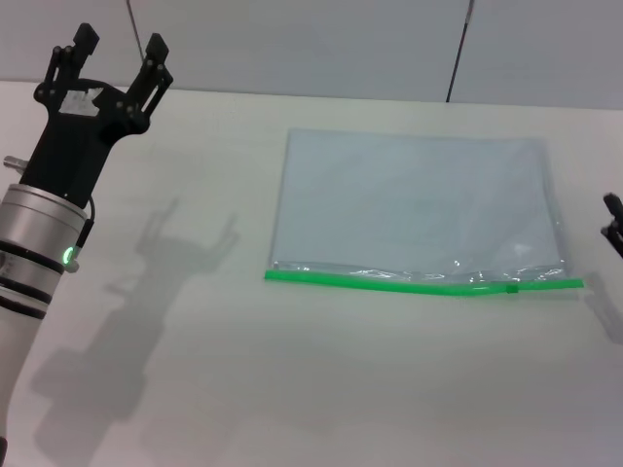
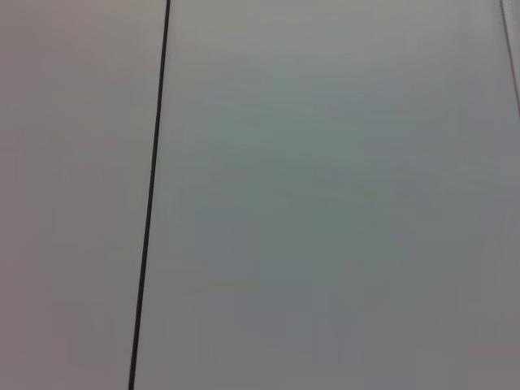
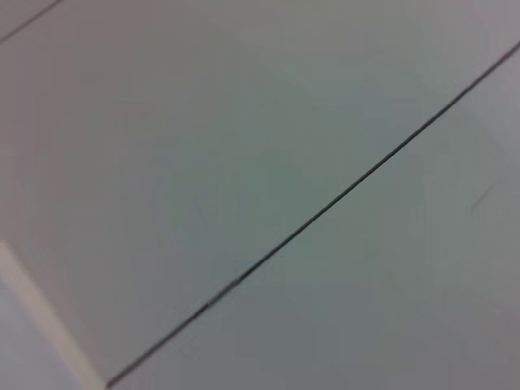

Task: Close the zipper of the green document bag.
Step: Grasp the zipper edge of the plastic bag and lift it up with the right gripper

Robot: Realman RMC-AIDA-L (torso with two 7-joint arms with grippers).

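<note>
Green zipper edges my bag; left gripper spread at ten o'clock, right gripper at three, state unclear. Unpinned, it may slide.

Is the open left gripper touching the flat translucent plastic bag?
No. The left gripper is apart from the bag, over bare white table.

Bag on table, right of centre

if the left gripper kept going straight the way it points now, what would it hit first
Probably the back wall. The left gripper, jaws open, points up and away over the table's far edge, well left of the green document bag; depth is unclear.
</note>
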